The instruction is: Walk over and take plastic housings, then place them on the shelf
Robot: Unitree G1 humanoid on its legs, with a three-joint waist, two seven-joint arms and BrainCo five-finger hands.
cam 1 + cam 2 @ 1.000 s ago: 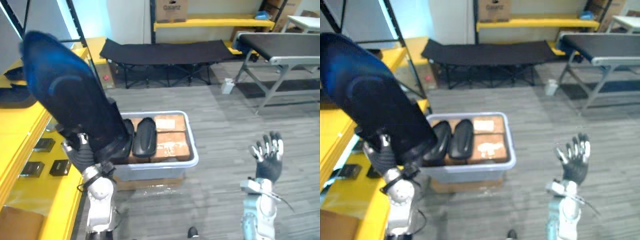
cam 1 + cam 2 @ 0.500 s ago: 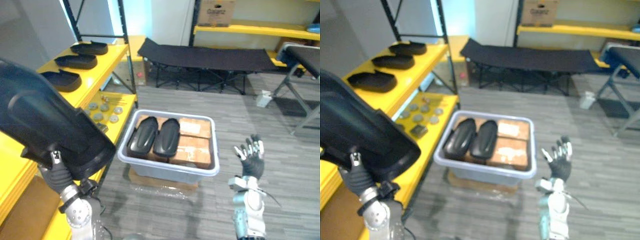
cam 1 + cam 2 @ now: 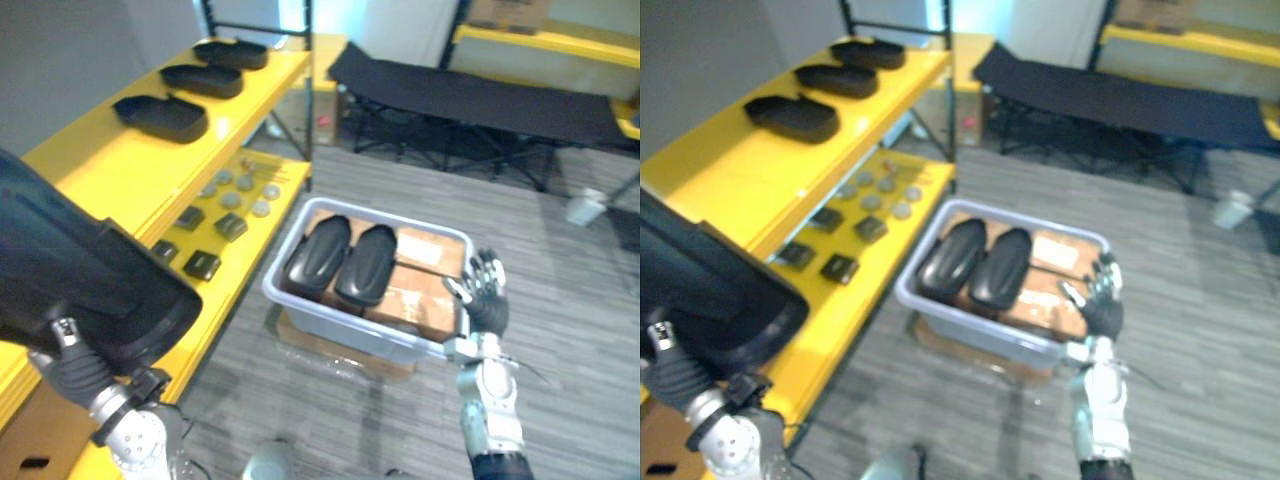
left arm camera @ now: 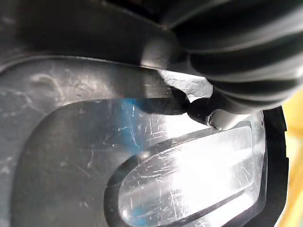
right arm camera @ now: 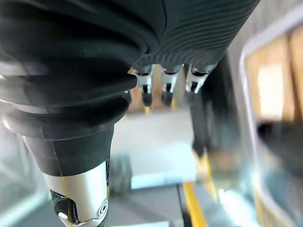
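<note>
Carrying the plastic housing [image 3: 80, 285], gripped by the left hand [image 3: 72, 368] at lower left, seems the current step. Next it needs setting on a bare stretch of the yellow shelf [image 3: 110, 165]. At lower right the right hand [image 3: 482, 296] idles, spread wide.

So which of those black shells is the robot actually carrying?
Start at the yellow shelf on the robot's left. In front of its near end, the left hand grips a black housing held aloft. Unlike the three housings on the shelf and two in the grey bin, it rests on nothing.

No legible print; white label [image 3: 424, 251] on cardboard box [image 3: 447, 264] unreadable.
</note>
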